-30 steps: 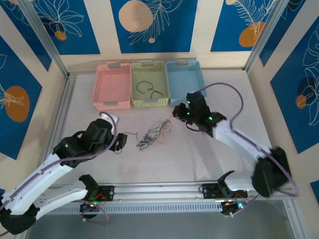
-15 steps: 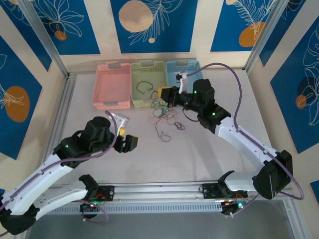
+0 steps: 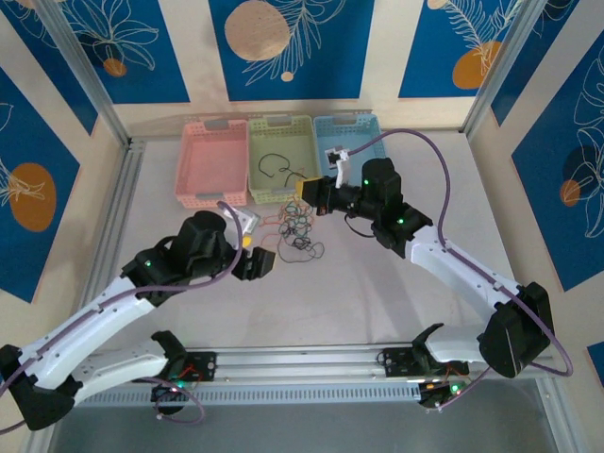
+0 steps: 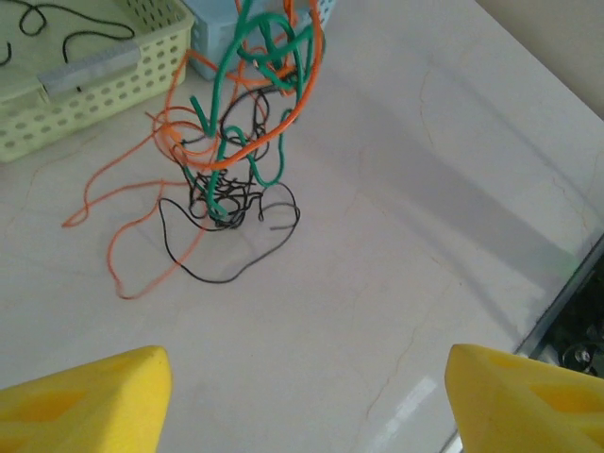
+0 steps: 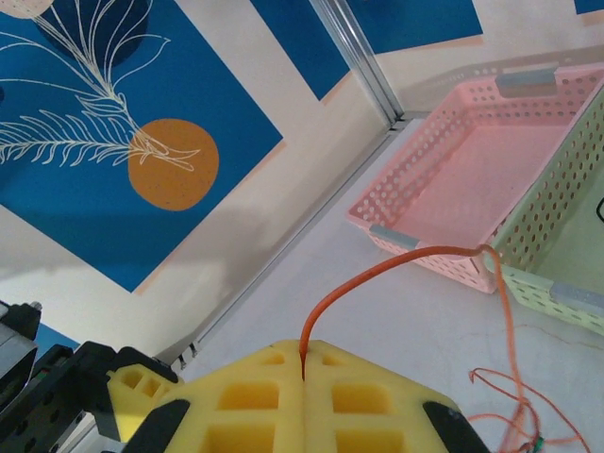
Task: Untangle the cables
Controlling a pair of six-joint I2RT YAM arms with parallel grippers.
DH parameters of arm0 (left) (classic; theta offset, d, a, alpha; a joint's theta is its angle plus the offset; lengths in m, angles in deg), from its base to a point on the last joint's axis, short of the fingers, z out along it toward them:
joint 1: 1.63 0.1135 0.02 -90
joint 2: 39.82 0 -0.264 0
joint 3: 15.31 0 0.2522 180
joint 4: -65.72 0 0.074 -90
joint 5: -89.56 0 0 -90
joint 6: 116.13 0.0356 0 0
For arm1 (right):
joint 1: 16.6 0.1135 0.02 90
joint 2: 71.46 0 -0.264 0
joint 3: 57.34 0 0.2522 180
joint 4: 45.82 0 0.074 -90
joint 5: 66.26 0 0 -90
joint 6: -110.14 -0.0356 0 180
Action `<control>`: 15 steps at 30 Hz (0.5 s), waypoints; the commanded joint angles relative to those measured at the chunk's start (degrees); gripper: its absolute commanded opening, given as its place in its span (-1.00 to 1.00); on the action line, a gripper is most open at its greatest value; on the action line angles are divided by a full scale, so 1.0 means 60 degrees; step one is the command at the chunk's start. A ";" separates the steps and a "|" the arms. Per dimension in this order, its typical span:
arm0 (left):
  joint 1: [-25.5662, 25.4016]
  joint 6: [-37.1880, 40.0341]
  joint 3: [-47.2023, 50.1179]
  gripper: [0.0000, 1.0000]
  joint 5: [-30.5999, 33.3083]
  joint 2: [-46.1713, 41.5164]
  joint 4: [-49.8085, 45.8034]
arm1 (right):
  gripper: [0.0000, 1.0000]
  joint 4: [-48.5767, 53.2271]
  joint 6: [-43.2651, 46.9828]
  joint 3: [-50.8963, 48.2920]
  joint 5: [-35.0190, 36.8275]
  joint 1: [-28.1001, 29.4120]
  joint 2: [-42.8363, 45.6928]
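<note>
Glossy table (image 4: 396,283), perforated plastic basket (image 5: 406,184)

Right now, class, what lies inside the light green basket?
One loose black cable curls on the floor of the light green basket. The right gripper covers its near right corner, so that part is hidden.

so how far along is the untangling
Done: one black cable lies apart in the green basket. In hand: the right hand is shut on an orange cable, and the left hand is open near the tangle. Left: green, orange and black strands in that tangle are knotted together above the table, so most of the job remains.
</note>
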 commanded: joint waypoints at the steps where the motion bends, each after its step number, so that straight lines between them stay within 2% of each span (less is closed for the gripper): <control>1: -0.0118 0.0428 -0.0571 0.51 0.0260 0.0187 0.0480 | -1.00 -0.0282 -0.0088 -0.0179 -0.0292 0.0001 0.0137; 5: -0.0118 0.0854 -0.1397 0.53 0.0169 0.0951 0.0224 | -1.00 -0.0314 -0.0109 -0.0202 -0.0316 -0.0019 0.0164; 11: -0.0114 0.1605 -0.2504 0.61 0.1688 0.2172 -0.0406 | -1.00 -0.0324 -0.0083 -0.0226 -0.0388 -0.0042 0.0226; 15: -0.0102 0.1935 -0.3012 0.56 0.1675 0.3109 -0.0584 | -1.00 -0.0324 -0.0037 -0.0232 -0.0472 -0.0033 0.0256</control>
